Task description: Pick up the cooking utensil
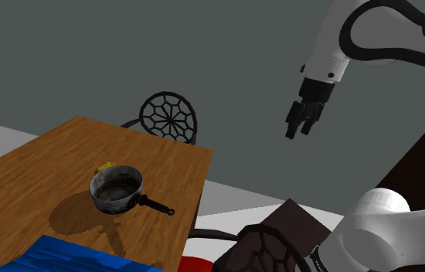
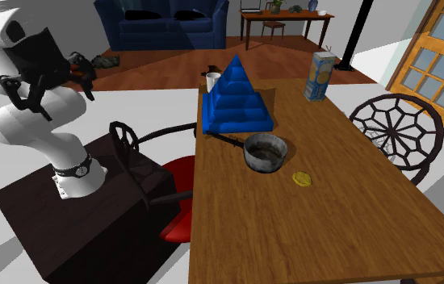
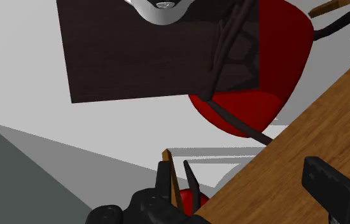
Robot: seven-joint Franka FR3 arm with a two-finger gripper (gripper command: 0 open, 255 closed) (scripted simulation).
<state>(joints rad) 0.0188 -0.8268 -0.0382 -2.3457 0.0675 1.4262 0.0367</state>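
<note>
A dull grey metal saucepan (image 1: 116,189) with a short black handle stands upright on the wooden table (image 1: 37,174). In the second exterior view the saucepan (image 2: 265,152) sits mid-table (image 2: 293,238), its handle pointing toward the table's left edge. My black gripper (image 1: 300,124) hangs open in the air, well off the table's edge and high above the pan's level, holding nothing. The gripper (image 2: 85,77) is above the stand, far to that view's left of the pan. In the wrist view the gripper (image 3: 231,186) looks down past the table edge (image 3: 294,168).
A blue stepped pyramid (image 2: 236,101), a white cup (image 2: 212,79) and a tall box (image 2: 319,75) stand beyond the pan, and a small yellow thing (image 2: 301,178) lies beside it. A red-seated chair (image 2: 176,198) stands between the dark stand (image 2: 59,214) and the table. A wire-back chair (image 2: 398,133) is opposite.
</note>
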